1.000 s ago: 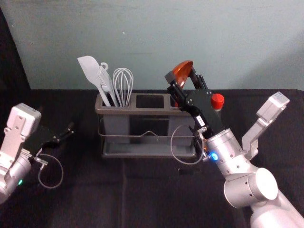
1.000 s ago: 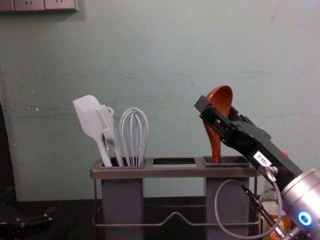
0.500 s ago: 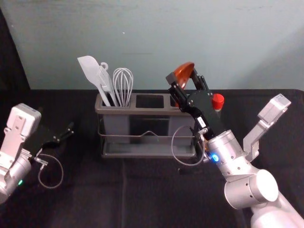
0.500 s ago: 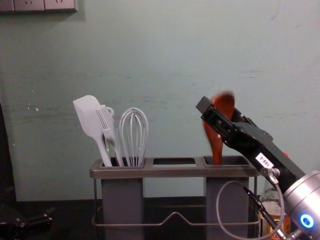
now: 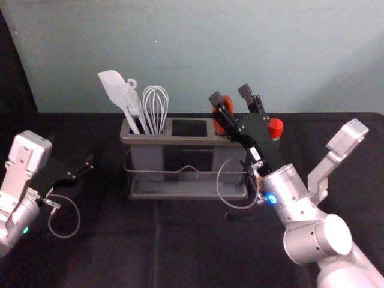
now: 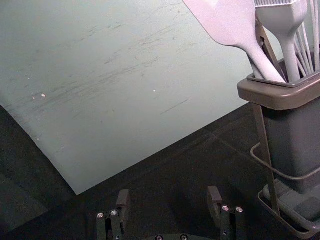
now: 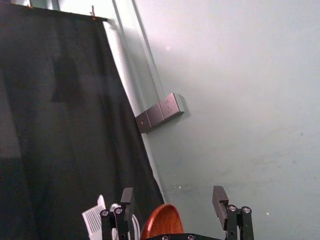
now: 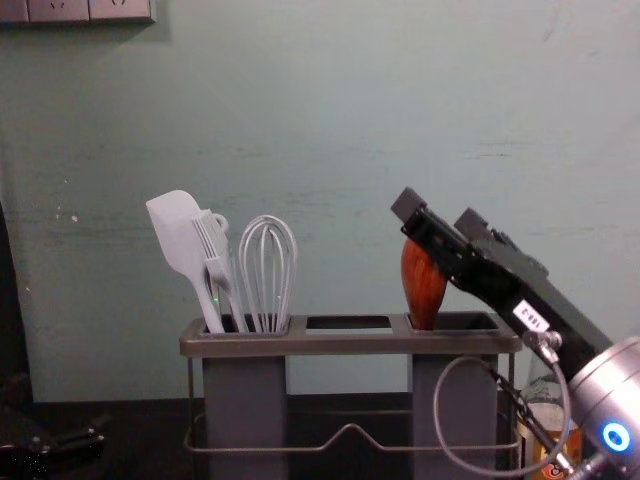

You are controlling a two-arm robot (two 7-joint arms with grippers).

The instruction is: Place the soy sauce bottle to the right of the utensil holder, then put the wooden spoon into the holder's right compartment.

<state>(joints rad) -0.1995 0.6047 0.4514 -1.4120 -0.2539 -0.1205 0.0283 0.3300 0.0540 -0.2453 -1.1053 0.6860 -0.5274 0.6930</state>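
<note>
Above the holder's right end, my right gripper [image 5: 231, 94] is open, and its fingers [image 7: 220, 202] stand wide apart in the right wrist view. The wooden spoon [image 8: 423, 288] stands bowl up in the right compartment of the utensil holder [image 8: 350, 343], its bowl low near the rim and partly behind one finger. The soy sauce bottle [image 5: 275, 128], red-capped, stands right of the holder, partly hidden by the right arm. My left gripper [image 5: 81, 170] is parked left of the holder, open in the left wrist view [image 6: 169, 202].
A white spatula [image 8: 180, 235], a brush [image 8: 214, 247] and a whisk [image 8: 268, 270] stand in the left compartment. The middle compartment [image 5: 189, 128] is between the two. A wall rises behind the black-covered table [image 5: 120, 240].
The right gripper has opened and let go of the spoon. The spoon has dropped lower into the right compartment. The left arm has stayed put.
</note>
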